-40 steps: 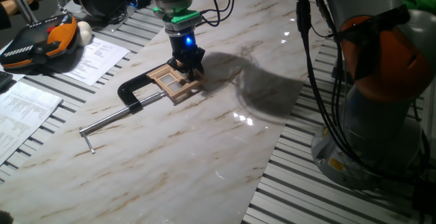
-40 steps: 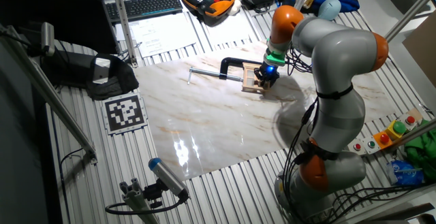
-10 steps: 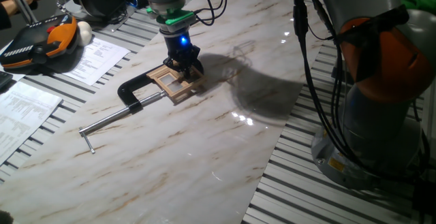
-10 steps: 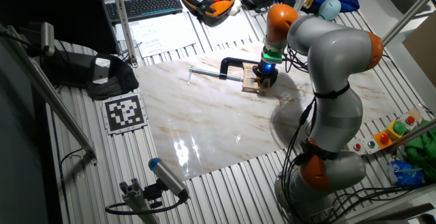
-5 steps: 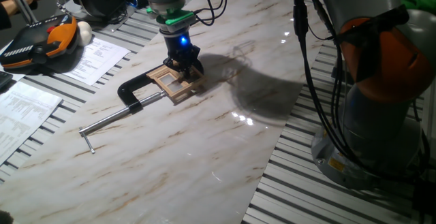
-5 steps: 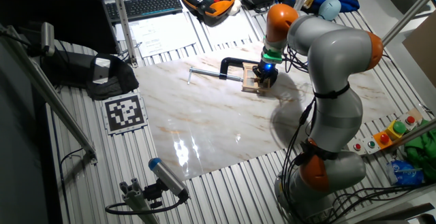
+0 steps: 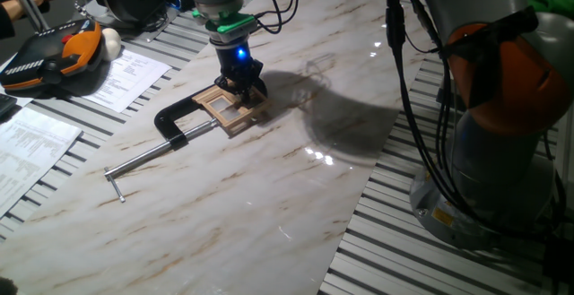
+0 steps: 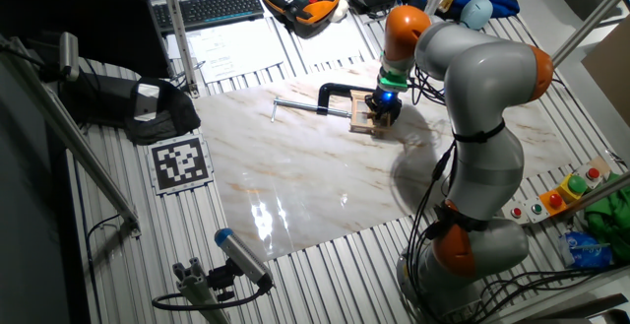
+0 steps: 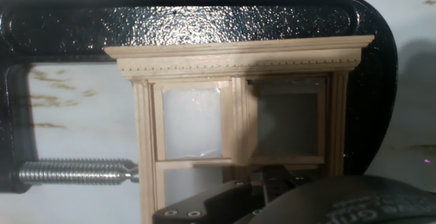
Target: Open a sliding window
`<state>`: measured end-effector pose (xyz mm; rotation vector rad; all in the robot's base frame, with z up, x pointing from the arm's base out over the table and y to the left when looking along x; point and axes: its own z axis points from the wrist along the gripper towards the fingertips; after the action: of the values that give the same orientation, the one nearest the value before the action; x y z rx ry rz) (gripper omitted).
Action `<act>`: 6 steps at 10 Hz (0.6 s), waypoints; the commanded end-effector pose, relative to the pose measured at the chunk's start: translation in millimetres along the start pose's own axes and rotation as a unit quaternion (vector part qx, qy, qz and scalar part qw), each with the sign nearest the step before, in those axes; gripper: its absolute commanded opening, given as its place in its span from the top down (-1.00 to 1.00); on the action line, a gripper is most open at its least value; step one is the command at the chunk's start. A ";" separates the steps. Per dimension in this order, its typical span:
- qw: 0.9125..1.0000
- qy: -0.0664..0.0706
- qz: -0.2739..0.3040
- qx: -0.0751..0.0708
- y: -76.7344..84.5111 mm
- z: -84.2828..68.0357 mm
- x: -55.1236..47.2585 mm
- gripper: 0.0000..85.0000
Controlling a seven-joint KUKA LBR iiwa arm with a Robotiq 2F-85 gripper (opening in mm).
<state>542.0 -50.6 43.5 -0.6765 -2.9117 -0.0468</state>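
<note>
Window (image 9: 238,125) is held by the clamp (image 9: 204,20); pincer (image 9: 262,183) is shut. Sash should be pushed along its track.

Marble table (image 7: 269,196) bears clamp (image 7: 170,120) and window (image 7: 229,108).

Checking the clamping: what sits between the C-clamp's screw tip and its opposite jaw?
The sliding window alone fills that gap in the black C-clamp, seen in the hand view.

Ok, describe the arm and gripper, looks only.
The arm is bulky grey-white segments with orange joint bands, and black cables run alongside it. At the wrist sit a green ring and a glowing blue light. The gripper is small and black, with two short fingers.
</note>
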 end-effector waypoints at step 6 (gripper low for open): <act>1.000 0.003 0.005 -0.005 2.6 -26.4 9.1 1.00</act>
<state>538.9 -46.4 70.8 -0.6914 -2.9031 -0.0596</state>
